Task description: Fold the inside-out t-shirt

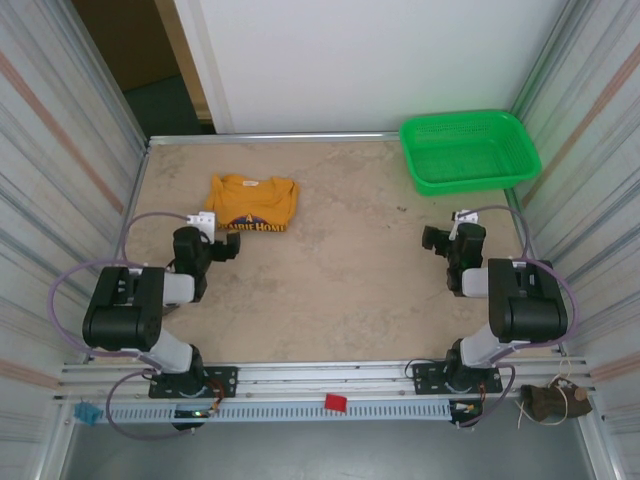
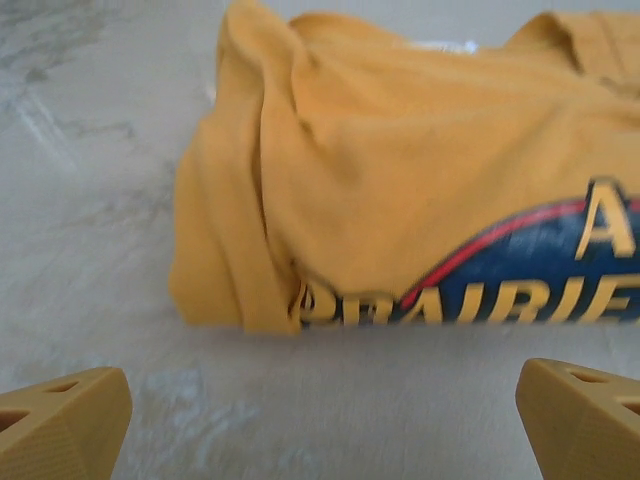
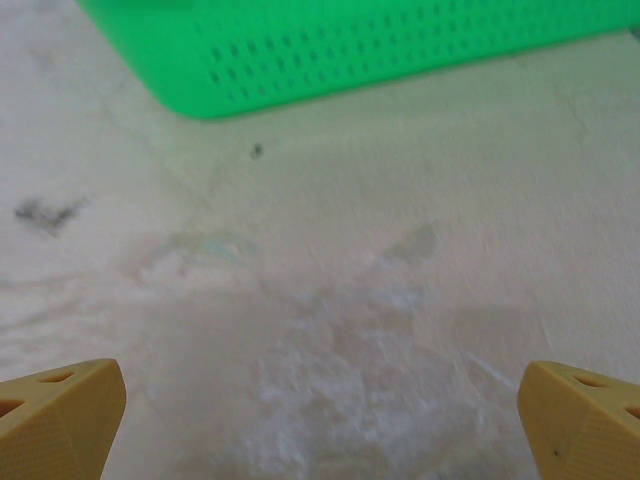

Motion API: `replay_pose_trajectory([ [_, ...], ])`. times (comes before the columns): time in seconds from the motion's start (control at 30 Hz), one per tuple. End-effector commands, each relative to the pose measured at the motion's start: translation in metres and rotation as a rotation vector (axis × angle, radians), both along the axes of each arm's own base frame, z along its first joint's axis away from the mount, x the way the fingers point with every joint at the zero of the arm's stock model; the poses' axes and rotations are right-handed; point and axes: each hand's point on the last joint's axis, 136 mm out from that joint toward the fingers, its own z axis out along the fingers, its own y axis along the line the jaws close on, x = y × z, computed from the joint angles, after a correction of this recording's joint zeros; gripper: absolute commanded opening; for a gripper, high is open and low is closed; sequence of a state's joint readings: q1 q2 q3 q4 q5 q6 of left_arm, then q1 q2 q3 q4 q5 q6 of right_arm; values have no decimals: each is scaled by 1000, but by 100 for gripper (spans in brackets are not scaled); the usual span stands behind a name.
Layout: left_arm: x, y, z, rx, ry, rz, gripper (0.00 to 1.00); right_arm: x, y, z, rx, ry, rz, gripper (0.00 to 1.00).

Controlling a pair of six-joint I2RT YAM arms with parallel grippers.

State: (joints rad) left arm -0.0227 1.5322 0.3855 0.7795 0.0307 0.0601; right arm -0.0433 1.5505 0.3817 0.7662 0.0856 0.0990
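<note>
The t-shirt [image 1: 252, 203] lies folded into a compact mustard-orange bundle at the table's back left, its dark print with lettering facing up along the near edge. In the left wrist view the t-shirt [image 2: 400, 170] lies just beyond my fingertips [image 2: 65, 420], apart from them. My left gripper [image 1: 226, 247] stands open just in front of the shirt with bare table between its fingers. My right gripper [image 1: 438, 240] is open over bare table on the right side, holding nothing.
A green perforated basket [image 1: 470, 150] sits at the back right corner, also seen as the basket [image 3: 330, 50] ahead of the right gripper. Metal-ribbed walls bound the table on both sides. The table surface [image 1: 340, 270] between the arms is bare.
</note>
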Motion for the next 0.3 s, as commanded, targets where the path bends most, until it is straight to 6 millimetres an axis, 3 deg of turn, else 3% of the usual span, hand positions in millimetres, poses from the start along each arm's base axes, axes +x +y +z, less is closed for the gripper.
replay_pose_trajectory([
  [0.0, 12, -2, 19, -13, -50, -34, 99, 11, 8, 23, -18, -81, 18, 99],
  [0.27, 12, -1, 17, -19, -35, -35, 99, 14, 12, 19, 15, -59, 65, 99],
])
